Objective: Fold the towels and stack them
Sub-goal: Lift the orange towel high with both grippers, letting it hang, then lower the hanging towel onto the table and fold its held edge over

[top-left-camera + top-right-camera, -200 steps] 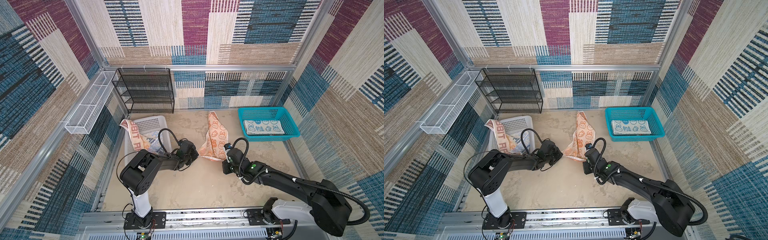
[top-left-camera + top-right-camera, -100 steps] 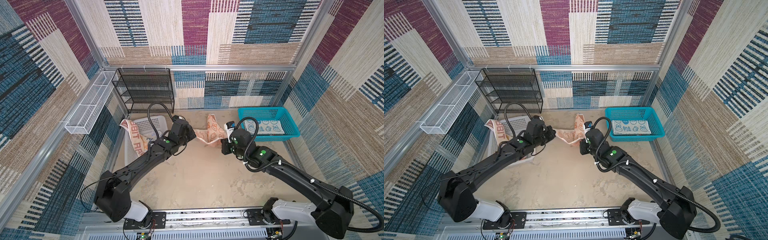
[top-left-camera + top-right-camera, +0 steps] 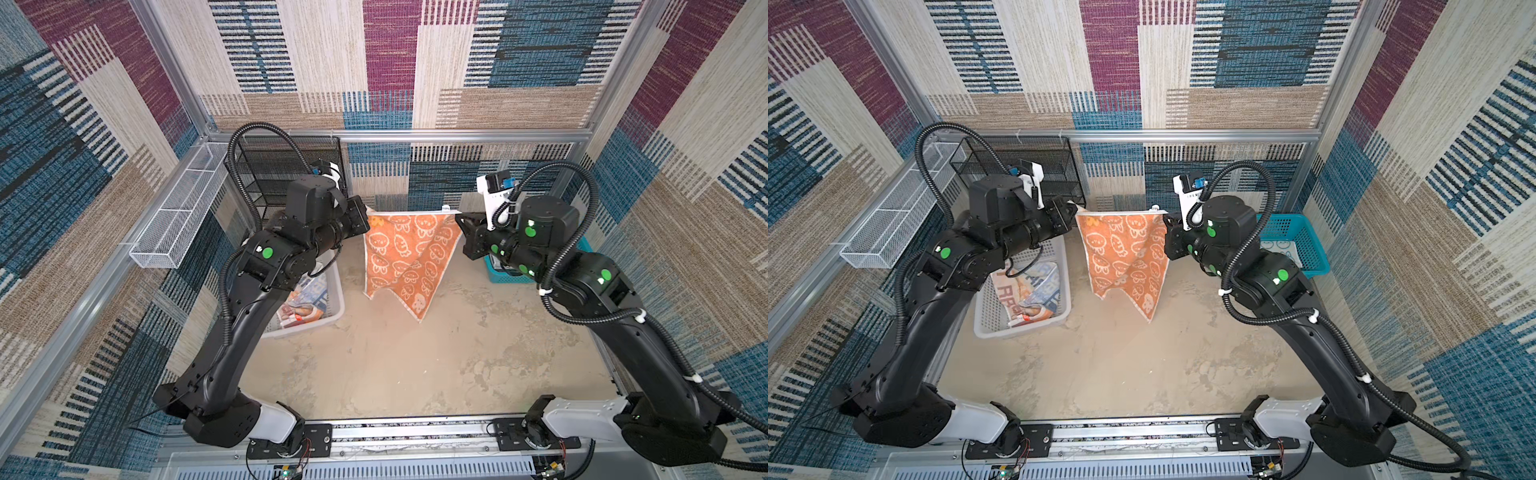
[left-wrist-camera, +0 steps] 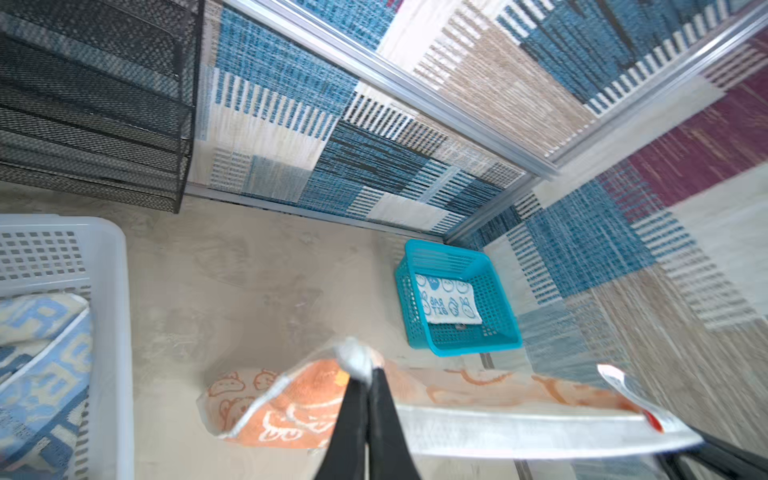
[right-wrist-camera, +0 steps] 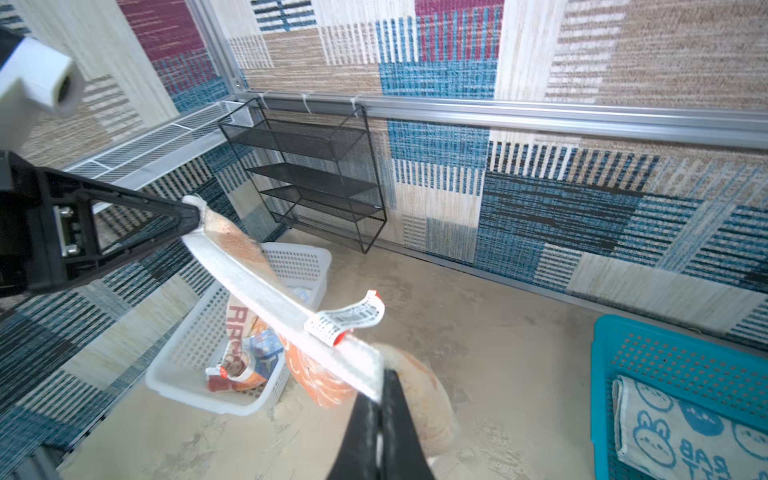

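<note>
The orange-rabbit towel (image 3: 409,257) (image 3: 1125,253) hangs in the air at the back middle, its top hem stretched level between my two grippers. My left gripper (image 3: 368,214) (image 4: 368,376) is shut on the towel's left top corner. On the right top corner my right gripper (image 3: 457,216) (image 5: 380,384) is shut, beside the care label (image 5: 347,320). The lower corner dangles above the floor. A folded blue-rabbit towel (image 4: 446,299) (image 5: 685,432) lies in the teal basket (image 3: 1304,245). The "RABBIT" lettering towel (image 3: 1027,291) lies crumpled in the white basket (image 3: 1021,328).
A black wire shelf (image 3: 286,174) stands against the back wall on the left. A white mesh tray (image 3: 178,220) hangs on the left wall. The sandy floor (image 3: 395,365) stretches in front of the towel. Patterned walls enclose three sides.
Both arms have risen from near the floor and moved apart. The orange-rabbit towel went from a bunched drape to a flat sheet pulled taut along its top edge.
</note>
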`<state>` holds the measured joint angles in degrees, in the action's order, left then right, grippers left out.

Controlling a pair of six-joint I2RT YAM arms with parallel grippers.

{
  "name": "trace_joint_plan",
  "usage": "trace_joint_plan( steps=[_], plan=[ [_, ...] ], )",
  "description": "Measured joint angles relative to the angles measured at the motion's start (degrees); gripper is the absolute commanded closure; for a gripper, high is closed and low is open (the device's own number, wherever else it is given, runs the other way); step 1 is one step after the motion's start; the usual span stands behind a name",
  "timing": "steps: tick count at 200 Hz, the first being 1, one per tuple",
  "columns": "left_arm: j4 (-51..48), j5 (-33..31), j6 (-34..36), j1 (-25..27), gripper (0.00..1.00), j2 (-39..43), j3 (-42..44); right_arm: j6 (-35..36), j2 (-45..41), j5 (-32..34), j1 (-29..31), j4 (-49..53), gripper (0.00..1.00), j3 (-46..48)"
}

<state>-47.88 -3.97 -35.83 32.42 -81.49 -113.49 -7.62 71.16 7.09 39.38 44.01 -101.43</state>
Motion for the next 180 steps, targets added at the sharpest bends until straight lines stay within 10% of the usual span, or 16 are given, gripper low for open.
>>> trace_joint_plan(
  steps=[75, 125, 180],
  plan=[
    [-5.9, 10.2, -1.5, 3.8, 1.00, 4.7, -3.4, 0.4, -8.9, -7.4, 0.1, 7.6, 1.00, -1.2],
    [-11.8, 4.2, 1.4, 2.5, 1.00, -8.5, -10.8, 1.3, -2.0, 1.9, -2.7, 8.2, 1.00, 0.5],
    [-12.2, 4.9, 6.0, -3.6, 1.00, -27.2, -21.3, 3.7, 12.6, -10.5, -19.4, -0.2, 1.00, 5.4]
  ],
)
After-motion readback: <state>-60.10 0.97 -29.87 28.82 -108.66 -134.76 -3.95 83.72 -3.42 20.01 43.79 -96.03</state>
